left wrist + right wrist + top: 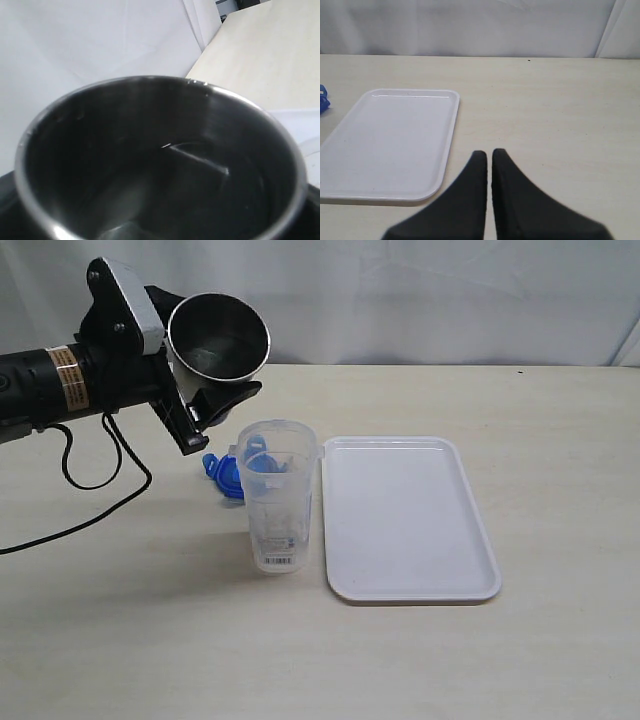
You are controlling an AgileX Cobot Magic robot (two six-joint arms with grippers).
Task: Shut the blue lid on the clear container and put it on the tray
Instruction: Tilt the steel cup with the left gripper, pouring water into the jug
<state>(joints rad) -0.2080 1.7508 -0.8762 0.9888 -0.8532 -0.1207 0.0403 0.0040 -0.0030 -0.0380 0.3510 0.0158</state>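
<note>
I'm gripping steel cup point(218, 337) in left gripper point(190, 365), raised at far left. Right gripper point(489, 159) sitting closed, empty. Clear container point(279, 495) standing open just left of tray point(410, 520); blue lid point(222, 475) lying just far-left of it. I'm judging lid light, stiff: best pinched at rim. Container slick, tippy: best grabbed mid-body.

A metal cup point(160, 165) fills nearly the whole view, mouth towards us, with a shiny rim around a dark inside streaked with reflected light. A white cloth point(90, 40) hangs behind it. The pale table point(260, 55) stretches beyond, and a sliver of white tray point(297, 122) shows past the rim.
</note>
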